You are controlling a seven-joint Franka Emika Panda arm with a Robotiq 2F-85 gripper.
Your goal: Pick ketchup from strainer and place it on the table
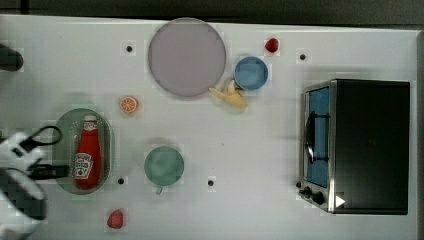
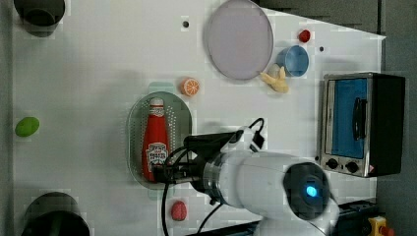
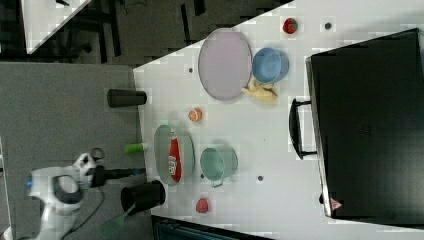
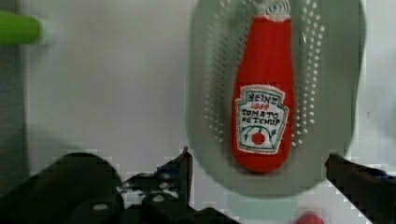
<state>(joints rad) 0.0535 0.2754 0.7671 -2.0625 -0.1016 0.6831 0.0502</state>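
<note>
**Ketchup Bottle Lies in Strainer as Open Gripper Nears**

Top view: On the white table (image 1: 250, 150), dotted with small black marks, the red ketchup (image 1: 88, 152) lies flat inside the pale green oval strainer (image 1: 107, 145), its white cap toward twelve o'clock. The gripper (image 1: 50, 172) sits at the strainer's nine o'clock rim. Around the table are one smooth lilac round plate (image 1: 187, 57), one blue bowl (image 1: 251, 73), one teal mug (image 1: 164, 165), one yellow banana (image 1: 230, 95), one orange slice (image 1: 128, 104), two red strawberries (image 1: 115, 219) and one boxy steel-and-black toaster oven (image 1: 357, 146).

Left view: The glossy white arm (image 2: 255, 184) reaches in from five o'clock, its dark gripper (image 2: 164, 173) over the strainer (image 2: 134, 132) at the bottle's label end. This angle adds a green lime-like object (image 2: 27, 126) at nine o'clock and two dark cylinders (image 2: 39, 12).

Right view: The strainer (image 3: 161, 145) sits near the table edge, the ketchup (image 3: 174, 159) still inside, the mug (image 3: 218, 163) beside it at three o'clock. The arm (image 3: 60, 192) stands off the table at eight o'clock.

Wrist view: The strainer's (image 4: 205, 93) perforated bottom shows rows of tiny holes; the ketchup (image 4: 264, 98), soft and stitched-looking, bears a white label reading "Heinz Tomato Ketchup". The gripper (image 4: 257, 170) is spread wide, its black fingers (image 4: 184, 165) apart on either side of the bottle's base, holding nothing.
</note>
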